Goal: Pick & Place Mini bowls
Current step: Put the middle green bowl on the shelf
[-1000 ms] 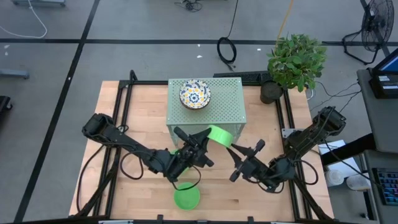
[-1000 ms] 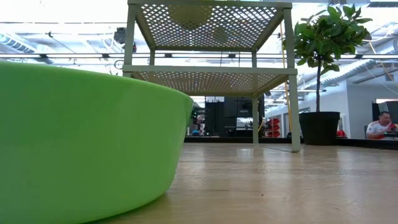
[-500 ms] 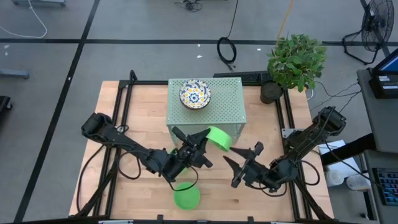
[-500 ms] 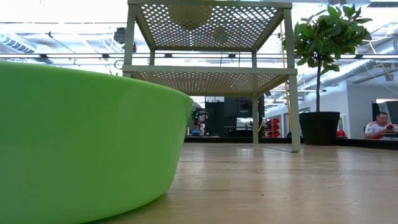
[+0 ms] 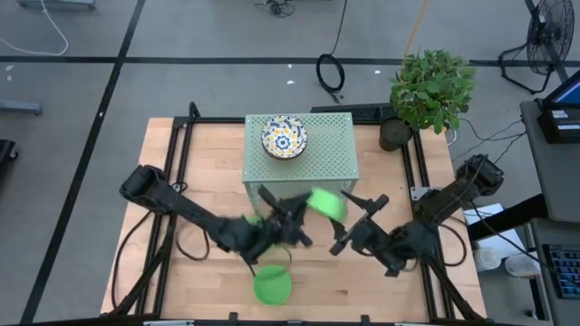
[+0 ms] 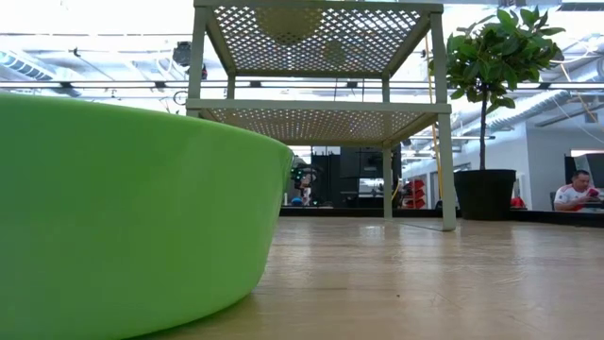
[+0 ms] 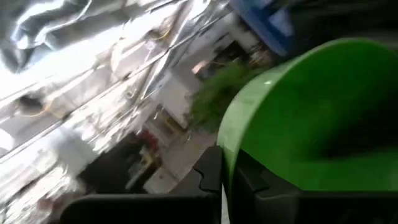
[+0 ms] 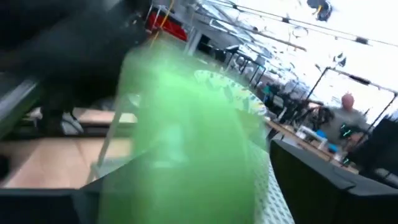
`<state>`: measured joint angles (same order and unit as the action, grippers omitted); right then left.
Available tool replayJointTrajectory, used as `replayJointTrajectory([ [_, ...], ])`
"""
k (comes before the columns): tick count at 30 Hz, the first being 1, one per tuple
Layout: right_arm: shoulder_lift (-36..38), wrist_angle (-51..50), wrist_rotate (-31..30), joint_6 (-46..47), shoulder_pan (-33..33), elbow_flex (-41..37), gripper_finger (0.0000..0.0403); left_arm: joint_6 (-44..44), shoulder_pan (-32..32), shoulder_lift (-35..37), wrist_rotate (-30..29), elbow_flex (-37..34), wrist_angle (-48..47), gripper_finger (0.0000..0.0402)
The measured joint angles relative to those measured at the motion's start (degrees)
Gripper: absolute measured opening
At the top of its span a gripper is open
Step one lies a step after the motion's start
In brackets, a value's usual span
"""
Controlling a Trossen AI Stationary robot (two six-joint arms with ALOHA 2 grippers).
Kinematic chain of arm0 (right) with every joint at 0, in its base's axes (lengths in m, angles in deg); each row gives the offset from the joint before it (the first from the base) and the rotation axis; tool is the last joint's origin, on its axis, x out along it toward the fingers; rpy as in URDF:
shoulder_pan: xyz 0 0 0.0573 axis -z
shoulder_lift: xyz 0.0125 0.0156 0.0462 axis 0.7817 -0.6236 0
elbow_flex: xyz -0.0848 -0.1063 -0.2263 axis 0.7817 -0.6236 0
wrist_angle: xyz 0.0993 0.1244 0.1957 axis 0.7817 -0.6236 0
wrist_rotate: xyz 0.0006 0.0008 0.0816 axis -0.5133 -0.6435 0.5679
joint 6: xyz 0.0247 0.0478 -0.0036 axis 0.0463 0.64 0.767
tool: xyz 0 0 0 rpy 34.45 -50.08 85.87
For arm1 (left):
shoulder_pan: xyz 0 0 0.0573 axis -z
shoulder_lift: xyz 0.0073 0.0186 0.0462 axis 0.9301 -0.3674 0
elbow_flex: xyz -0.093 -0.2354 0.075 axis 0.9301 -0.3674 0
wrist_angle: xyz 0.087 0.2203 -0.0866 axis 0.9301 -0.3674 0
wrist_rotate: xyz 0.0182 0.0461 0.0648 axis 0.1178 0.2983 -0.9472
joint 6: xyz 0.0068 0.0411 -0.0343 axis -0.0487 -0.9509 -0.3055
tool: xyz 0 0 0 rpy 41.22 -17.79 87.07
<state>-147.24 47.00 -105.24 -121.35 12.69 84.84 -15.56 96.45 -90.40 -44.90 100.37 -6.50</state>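
Bright overhead light; wrist views motion-blurred.

Potted plant (image 5: 431,89) — wooden tabletop

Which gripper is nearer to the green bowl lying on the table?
Left. The left gripper is just behind the green bowl; the right gripper is farther off to the side.

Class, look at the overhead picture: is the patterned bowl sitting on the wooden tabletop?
No. The patterned bowl rests on top of the pale green perforated stand, not on the wooden table.
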Motion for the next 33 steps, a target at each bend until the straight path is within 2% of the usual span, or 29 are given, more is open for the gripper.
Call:
replayJointTrajectory([
  [2, 0.0, -0.1, -0.1, 0.0, 1.0, -0.1, 0.0249, 1.4, 0.6, -0.7, -1.2, -0.6, -1.8, 0.0004],
  [4, -0.2, -0.4, -0.2, 0.1, 1.5, -0.1, 0.0234, 2.4, 0.4, -0.2, 1.6, -0.3, -2.4, 0.0008],
  [14, 0.0, -1.4, -0.8, 1.7, 0.4, -0.1, 0.0138, 0.9, 1.0, -0.1, -3.1, -0.1, -1.9, 0.0008],
  [18, 0.0, -7.7, -0.7, 7.2, -0.7, -0.1, 0.0113, -2.6, 1.1, -0.1, -3.6, -0.1, 1.0, 0.0005],
  [22, 0.0, -10.9, -0.8, 11.1, -1.4, -0.1, 0.0108, -3.5, 0.6, -0.2, -3.4, -0.1, 1.7, 0.0004],
  [26, 0.0, -13.2, 0.0, 15.3, -1.4, -0.1, 0.0121, -3.5, -0.2, -0.2, -3.6, -0.1, 2.3, 0.0005],
  [33, 0.0, -12.9, -0.2, 11.8, -1.2, -0.2, 0.0151, -3.5, -0.8, -0.1, -4.1, -0.1, 2.5, 0.0004],
])
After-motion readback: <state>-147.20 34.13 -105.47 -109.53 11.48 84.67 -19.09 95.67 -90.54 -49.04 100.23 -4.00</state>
